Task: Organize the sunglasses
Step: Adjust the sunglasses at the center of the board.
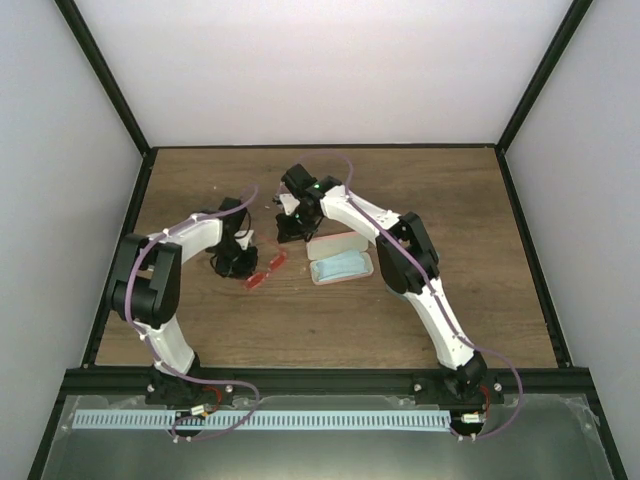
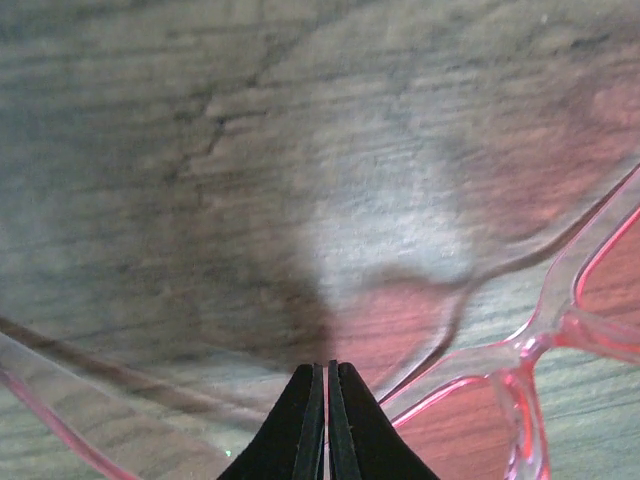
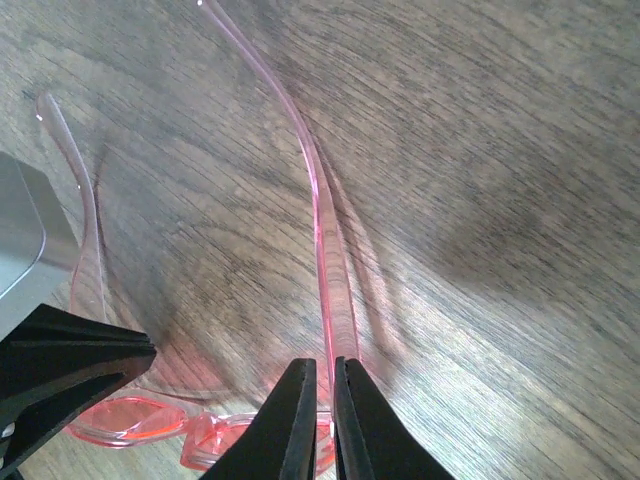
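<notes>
- Left tool [image 2: 326,375] is pinched shut, holding nothing; the pink sunglasses [image 2: 525,400] lie on the tabletop [image 2: 250,150] just right of its tips.
- Right tool [image 3: 322,368] is clamped narrowly on the same sunglasses [image 3: 322,235] by one temple arm.

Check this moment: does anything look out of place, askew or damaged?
Nothing looks damaged or spilled. The sunglasses lie on the bare wood with arms unfolded beside the shut left gripper, with one arm apparently pinched in the right gripper. The open case holds a light blue cloth.
</notes>
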